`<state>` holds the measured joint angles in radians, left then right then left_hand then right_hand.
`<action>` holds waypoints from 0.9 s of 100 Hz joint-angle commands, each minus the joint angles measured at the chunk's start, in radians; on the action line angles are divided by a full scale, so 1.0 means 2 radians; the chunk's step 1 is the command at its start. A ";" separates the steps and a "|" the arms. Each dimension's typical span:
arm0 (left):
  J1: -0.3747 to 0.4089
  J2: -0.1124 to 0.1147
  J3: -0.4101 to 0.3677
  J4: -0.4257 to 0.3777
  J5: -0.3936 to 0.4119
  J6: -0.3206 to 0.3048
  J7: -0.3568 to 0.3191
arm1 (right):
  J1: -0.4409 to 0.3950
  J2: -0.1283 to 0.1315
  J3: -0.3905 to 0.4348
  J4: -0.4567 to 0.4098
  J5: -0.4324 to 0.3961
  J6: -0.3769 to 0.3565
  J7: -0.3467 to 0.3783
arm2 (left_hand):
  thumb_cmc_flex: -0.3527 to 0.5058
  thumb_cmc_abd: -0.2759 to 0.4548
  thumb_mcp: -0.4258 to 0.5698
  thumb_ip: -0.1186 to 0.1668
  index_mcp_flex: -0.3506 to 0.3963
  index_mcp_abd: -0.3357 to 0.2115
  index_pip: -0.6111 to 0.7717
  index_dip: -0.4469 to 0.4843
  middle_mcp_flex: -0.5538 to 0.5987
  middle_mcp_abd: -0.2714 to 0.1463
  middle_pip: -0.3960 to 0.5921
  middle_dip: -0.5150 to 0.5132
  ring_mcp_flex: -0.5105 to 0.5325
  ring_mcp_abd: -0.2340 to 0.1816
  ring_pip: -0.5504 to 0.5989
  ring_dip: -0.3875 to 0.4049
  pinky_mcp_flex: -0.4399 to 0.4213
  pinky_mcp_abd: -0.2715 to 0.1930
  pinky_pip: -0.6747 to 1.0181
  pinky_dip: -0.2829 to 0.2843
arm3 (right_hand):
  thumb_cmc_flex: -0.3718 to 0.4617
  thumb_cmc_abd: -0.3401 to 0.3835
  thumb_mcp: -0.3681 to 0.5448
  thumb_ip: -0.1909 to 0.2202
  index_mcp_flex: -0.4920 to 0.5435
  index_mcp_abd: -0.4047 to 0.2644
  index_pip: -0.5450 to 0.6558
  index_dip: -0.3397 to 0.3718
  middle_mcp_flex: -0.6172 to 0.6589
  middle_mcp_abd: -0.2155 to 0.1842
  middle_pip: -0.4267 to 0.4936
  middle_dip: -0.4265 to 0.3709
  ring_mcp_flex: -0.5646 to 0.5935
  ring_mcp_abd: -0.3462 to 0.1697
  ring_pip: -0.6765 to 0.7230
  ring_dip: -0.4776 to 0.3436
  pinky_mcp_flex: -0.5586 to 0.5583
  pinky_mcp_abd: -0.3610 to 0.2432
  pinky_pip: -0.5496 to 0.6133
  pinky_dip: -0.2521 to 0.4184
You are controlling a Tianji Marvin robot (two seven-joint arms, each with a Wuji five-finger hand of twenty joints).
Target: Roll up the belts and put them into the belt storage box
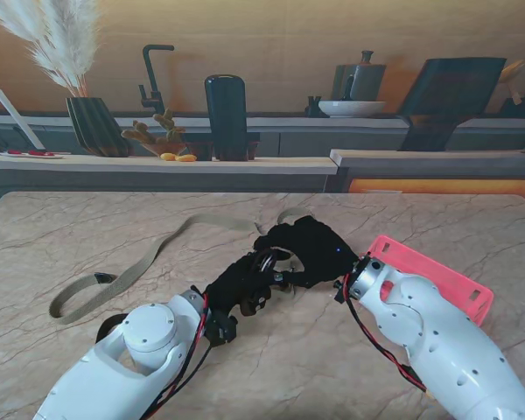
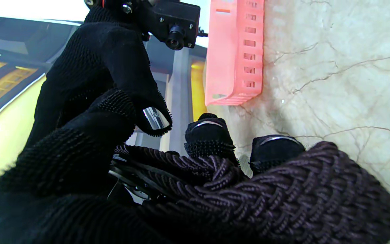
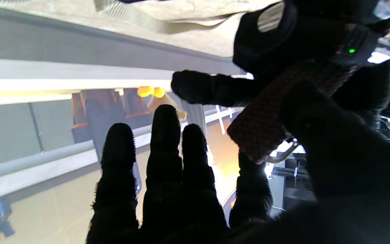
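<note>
The marble worktop (image 1: 87,227) runs wide and bare along its far edge, with free room also near the front between the 2 white arms. At the right, near that edge, lies the pink belt storage box (image 1: 437,276), a slotted plastic tray partly hidden behind the right arm; in the left wrist view its perforated wall (image 2: 235,54) stands just beyond the fingertips. A beige belt (image 1: 136,267) stretches flat from a loop at the left toward the centre, where it passes behind the gloved hands. The right robot hand (image 1: 308,247) and the left robot hand (image 1: 245,282) meet at mid-worktop, both in black gloves. The left robot hand is closed around a dark braided belt (image 2: 283,189), a thick plaited cord of deep brown-purple bunched in a coil under its fingers (image 2: 210,137). The right robot hand is still open around the buckle end of that dark braided belt (image 3: 266,125), its fingers (image 3: 164,156) extended straight.
</note>
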<state>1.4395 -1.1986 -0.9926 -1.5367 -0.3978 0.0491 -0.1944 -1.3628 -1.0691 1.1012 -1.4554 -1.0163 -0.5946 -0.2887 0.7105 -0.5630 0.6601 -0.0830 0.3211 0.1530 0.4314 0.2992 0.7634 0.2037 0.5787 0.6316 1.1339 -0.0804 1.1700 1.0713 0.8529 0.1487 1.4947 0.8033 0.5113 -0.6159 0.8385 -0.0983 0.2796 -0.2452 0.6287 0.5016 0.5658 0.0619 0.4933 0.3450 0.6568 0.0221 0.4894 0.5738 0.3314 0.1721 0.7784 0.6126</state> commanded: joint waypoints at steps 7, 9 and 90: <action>0.000 0.000 0.003 0.000 0.008 -0.002 -0.002 | 0.016 -0.003 -0.017 0.011 0.010 -0.013 0.006 | -0.013 -0.023 0.011 -0.005 -0.017 -0.004 -0.020 -0.010 -0.007 -0.004 0.008 -0.003 0.017 -0.035 0.024 -0.003 0.017 -0.013 0.040 -0.006 | -0.011 -0.014 0.021 0.005 0.052 0.021 0.006 0.006 0.047 -0.020 0.020 0.008 0.025 -0.013 0.003 0.001 0.004 -0.001 -0.011 0.011; 0.000 0.000 0.003 0.001 0.008 -0.002 -0.002 | 0.017 -0.004 -0.020 0.013 0.012 -0.014 0.007 | -0.013 -0.023 0.011 -0.005 -0.017 -0.004 -0.020 -0.010 -0.007 -0.004 0.008 -0.004 0.017 -0.035 0.024 -0.004 0.016 -0.013 0.040 -0.007 | -0.008 -0.011 0.021 0.003 0.065 0.018 0.009 0.008 0.058 -0.022 0.020 0.009 0.028 -0.014 0.006 0.004 0.005 -0.001 -0.011 0.012; 0.022 -0.013 -0.003 -0.026 0.034 -0.029 0.087 | 0.011 -0.029 -0.026 0.022 0.024 0.071 -0.129 | 0.013 0.047 -0.088 0.009 0.022 -0.031 -0.036 0.004 -0.041 -0.023 -0.087 -0.055 -0.239 0.152 -0.284 -0.150 -0.299 0.094 -0.229 -0.049 | 0.084 -0.024 0.046 -0.058 0.293 -0.072 0.221 -0.131 0.345 -0.046 0.037 0.003 0.133 -0.029 0.097 0.049 0.036 0.025 0.034 -0.008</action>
<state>1.4689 -1.2139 -0.9912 -1.5646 -0.3432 0.0057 -0.0286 -1.3204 -1.1163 1.0269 -1.3749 -1.0008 -0.4587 -0.5532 0.7161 -0.4946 0.5123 -0.0792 0.3275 0.1368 0.3937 0.2893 0.6875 0.1904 0.4305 0.5367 0.6873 0.2214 0.6606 0.8180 0.2883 0.3239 1.0710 0.7334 0.5988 -0.7296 0.8125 -0.2352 0.7790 -0.3172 0.8883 0.2081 1.2022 -0.0345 0.5416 0.3448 0.9356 -0.0048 0.6682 0.6638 0.4302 0.2003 0.8194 0.6120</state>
